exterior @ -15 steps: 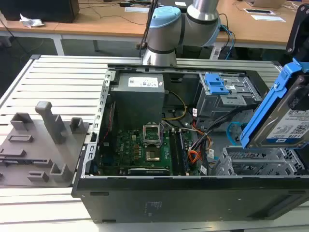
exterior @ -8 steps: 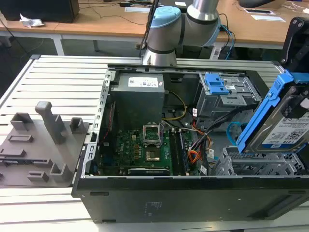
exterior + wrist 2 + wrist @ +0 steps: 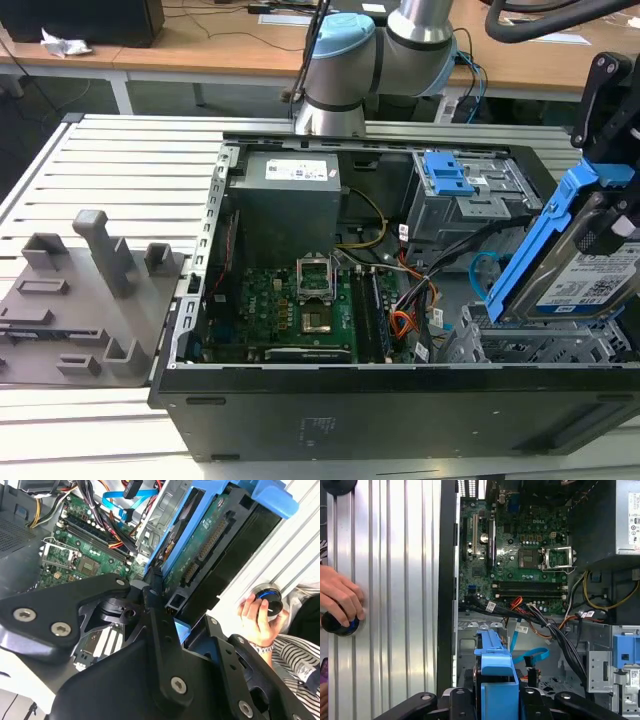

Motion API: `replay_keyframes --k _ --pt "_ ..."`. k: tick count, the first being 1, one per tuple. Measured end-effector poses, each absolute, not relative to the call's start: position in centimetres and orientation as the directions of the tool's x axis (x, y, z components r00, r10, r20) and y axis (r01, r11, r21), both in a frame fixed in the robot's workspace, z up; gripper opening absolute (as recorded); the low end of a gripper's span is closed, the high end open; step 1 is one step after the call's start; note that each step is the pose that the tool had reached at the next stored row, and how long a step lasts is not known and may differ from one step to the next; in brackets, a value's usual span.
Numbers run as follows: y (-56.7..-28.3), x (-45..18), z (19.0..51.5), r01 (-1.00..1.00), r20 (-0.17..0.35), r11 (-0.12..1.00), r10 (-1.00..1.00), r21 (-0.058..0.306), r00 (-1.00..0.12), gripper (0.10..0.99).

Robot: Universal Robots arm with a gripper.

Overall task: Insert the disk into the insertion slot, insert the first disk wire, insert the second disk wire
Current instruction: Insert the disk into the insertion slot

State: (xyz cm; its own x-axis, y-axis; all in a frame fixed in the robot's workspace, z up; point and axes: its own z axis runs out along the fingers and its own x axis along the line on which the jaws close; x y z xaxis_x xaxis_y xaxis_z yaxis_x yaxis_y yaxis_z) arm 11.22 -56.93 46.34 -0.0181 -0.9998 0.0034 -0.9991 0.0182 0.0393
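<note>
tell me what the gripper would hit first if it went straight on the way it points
Probably the insertion slot: the disk, clamped in the gripper, leads and hangs tilted over that cage. The second disk wire loops nearby; depth is unclear.

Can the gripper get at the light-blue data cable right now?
Probably not. The gripper is shut on the disk, which it holds tilted above the insertion slot, so its jaws are occupied. The second disk wire loops lower down in the case.
</note>
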Motion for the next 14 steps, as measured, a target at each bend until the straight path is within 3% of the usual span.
replay_keyframes --k 14 --pt "-56.9 11.2 45.3 -0.999 0.003 0.018 -1.0 0.039 -0.018 0.365"
